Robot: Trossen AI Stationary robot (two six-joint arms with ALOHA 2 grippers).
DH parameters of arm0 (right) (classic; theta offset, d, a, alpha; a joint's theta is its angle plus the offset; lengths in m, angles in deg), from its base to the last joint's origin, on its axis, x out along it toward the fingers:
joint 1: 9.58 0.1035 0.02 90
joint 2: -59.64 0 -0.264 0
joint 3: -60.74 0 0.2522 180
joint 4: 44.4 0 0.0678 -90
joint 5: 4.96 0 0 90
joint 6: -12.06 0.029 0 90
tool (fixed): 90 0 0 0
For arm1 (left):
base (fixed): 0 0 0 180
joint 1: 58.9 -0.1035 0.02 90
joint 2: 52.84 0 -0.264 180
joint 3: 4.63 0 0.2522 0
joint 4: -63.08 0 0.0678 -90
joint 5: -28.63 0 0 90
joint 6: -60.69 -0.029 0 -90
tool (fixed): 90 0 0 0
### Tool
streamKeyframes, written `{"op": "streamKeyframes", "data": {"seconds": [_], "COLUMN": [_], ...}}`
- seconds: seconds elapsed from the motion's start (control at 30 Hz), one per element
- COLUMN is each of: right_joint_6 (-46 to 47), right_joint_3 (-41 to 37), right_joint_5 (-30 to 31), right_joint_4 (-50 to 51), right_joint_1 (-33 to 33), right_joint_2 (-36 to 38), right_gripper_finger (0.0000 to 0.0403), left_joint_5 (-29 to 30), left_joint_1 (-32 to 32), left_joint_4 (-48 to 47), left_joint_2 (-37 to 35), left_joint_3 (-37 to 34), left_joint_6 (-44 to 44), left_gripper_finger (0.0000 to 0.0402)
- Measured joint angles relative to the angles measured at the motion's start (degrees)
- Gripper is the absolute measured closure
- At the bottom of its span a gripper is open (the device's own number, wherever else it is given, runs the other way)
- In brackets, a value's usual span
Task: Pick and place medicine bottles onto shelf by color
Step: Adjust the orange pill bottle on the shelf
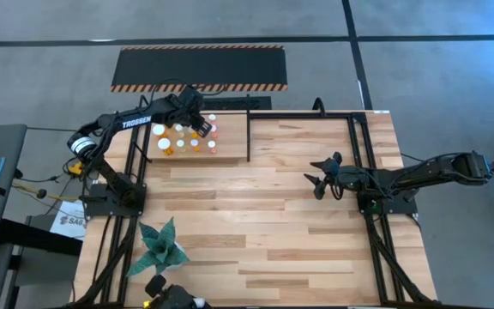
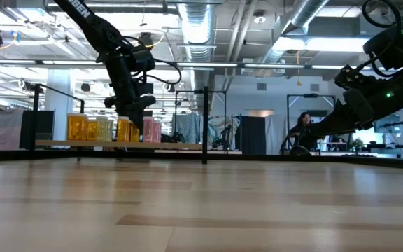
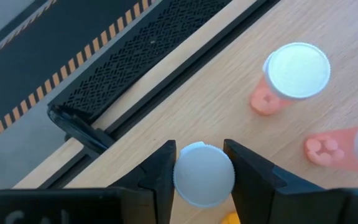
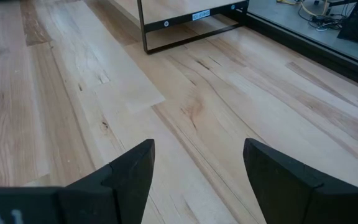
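The shelf (image 1: 226, 148), a light wooden board with black rails, stands at the table's far left. Several white-capped medicine bottles (image 1: 181, 140) with orange and pinkish bodies stand on it. My left gripper (image 1: 194, 118) is over the shelf's far part, shut on one white-capped bottle (image 3: 204, 174) whose body the cap hides. Two pinkish bottles (image 3: 296, 73) (image 3: 347, 149) stand beside it on the board. In the low view my left gripper (image 2: 136, 115) shows above the row of bottles (image 2: 96, 129). My right gripper (image 1: 320, 182) is open and empty over the table's right middle. My left gripper pinches the bottle by its round white cap (image 3: 185, 177), one finger on each side of the cap's rim. The fingers come from above, pointing down. The cap faces up, so the bottle is upright. Whether its base stands on the shelf, I cannot tell.
A black panel with hazard-striped edges (image 1: 200, 67) lies beyond the table's far edge. A green paper plant (image 1: 159, 245) stands near the front left. The shelf's black frame rail (image 1: 248, 137) rises at its right side. Bare wooden tabletop (image 4: 185, 106) lies under my right gripper.
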Motion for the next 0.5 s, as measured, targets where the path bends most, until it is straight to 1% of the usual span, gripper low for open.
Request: {"op": "streamKeyframes", "data": {"seconds": [0.5], "right_joint_6": [0.0], "right_joint_3": [0.0], "right_joint_5": [0.02], "right_joint_4": [-0.02], "right_joint_1": [-0.01], "right_joint_2": [0.0], "right_gripper_finger": [0.0132], "left_joint_5": [0.04], "left_joint_1": [0.0], "left_joint_4": [0.22], "left_joint_2": [0.0], "left_joint_3": [-0.02], "left_joint_6": [0.44], "left_gripper_finger": [0.0271]}}
